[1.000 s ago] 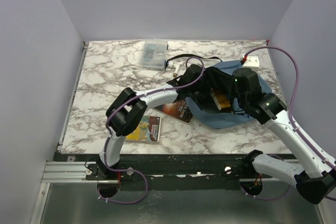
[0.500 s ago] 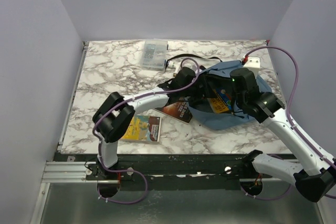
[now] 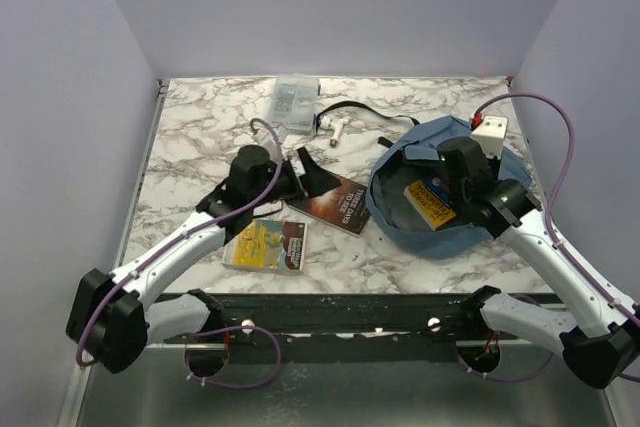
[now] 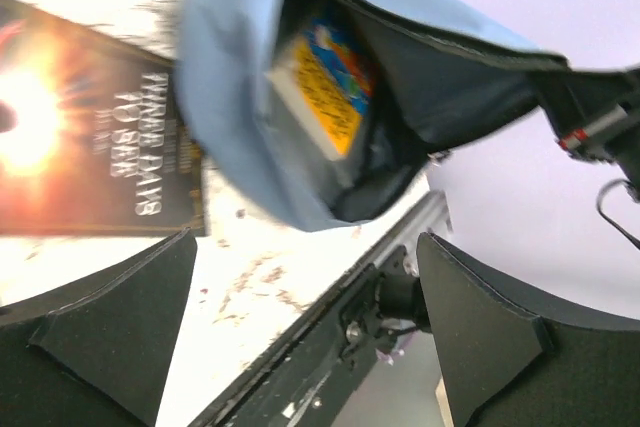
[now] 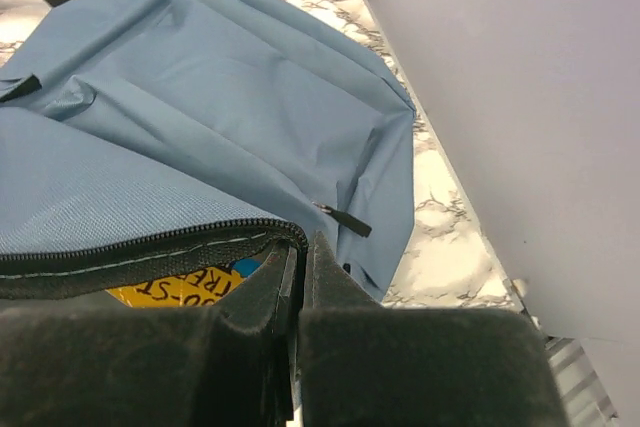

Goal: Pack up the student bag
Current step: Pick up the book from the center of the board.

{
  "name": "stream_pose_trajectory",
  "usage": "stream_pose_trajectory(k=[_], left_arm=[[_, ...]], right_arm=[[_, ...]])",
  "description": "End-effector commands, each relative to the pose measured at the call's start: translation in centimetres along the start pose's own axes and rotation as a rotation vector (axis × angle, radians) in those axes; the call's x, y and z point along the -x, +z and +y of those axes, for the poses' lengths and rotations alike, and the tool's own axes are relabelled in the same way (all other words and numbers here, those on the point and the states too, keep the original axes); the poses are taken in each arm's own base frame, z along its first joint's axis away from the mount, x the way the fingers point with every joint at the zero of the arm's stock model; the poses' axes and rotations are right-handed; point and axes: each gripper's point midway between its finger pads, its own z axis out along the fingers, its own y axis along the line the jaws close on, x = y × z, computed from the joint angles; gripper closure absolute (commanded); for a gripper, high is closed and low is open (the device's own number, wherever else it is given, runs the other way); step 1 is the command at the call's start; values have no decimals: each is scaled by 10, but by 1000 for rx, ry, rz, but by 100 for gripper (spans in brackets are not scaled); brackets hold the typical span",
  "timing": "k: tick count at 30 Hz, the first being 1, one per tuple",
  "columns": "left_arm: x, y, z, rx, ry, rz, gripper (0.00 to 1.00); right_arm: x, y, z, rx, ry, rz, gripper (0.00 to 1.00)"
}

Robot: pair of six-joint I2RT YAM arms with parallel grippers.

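The dusty-blue student bag (image 3: pixel 470 237) lies open on the right of the table, with a yellow book (image 3: pixel 430 203) inside it. My right gripper (image 3: pixel 447 159) is shut on the bag's zippered edge (image 5: pixel 200 242) and holds the opening up. The yellow book shows under that edge (image 5: pixel 185 287). My left gripper (image 3: pixel 312 175) is open and empty, just left of the bag and above a dark book (image 3: pixel 335 203). In the left wrist view the dark book (image 4: pixel 95 147) lies beside the open bag (image 4: pixel 245 97), with the yellow book (image 4: pixel 325 97) inside.
A yellow-covered book (image 3: pixel 268 245) lies near the front edge by the left arm. A clear plastic box (image 3: pixel 293 102) stands at the back. A black strap (image 3: pixel 355 109) and a small white object (image 3: pixel 335 127) lie behind the bag. A white block (image 3: pixel 490 132) sits on my right arm's wrist.
My left arm has pulled back out of the bag to the left and its gripper now hangs open above the dark book. The right gripper still holds the bag's edge, opening wider.
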Motion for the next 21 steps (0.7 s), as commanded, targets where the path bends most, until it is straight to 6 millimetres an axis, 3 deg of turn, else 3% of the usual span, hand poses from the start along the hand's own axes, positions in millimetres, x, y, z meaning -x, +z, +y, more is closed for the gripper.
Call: stream_pose_trajectory(k=[1, 3, 5, 6, 8, 11, 13, 16, 19, 21], left_arm=[[1, -41, 65, 203, -101, -62, 6], [3, -61, 98, 365, -169, -105, 4], [5, -79, 122, 476, -200, -138, 4], [7, -88, 133, 528, -211, -160, 4], [4, -105, 152, 618, -243, -181, 4], [-9, -121, 172, 706, -269, -189, 5], [-21, -125, 183, 733, -300, -190, 6], [-36, -131, 201, 784, -361, -222, 8], [-46, -133, 215, 809, -394, -244, 12], [-53, -130, 220, 800, -405, -236, 17]], right_arm=[[20, -6, -5, 30, 11, -41, 96], [14, -16, 37, 299, -38, -12, 73], [10, -44, 77, 596, -57, 11, 53], [12, -61, 96, 742, -48, 8, 46], [25, -85, 113, 900, 7, -27, 35], [43, -104, 139, 1048, 53, -27, 29], [40, -109, 166, 1136, 75, 48, 28], [22, -113, 214, 1226, 154, 184, 26], [2, -134, 264, 1310, 149, 239, 25], [-23, -147, 298, 1354, 104, 317, 25]])
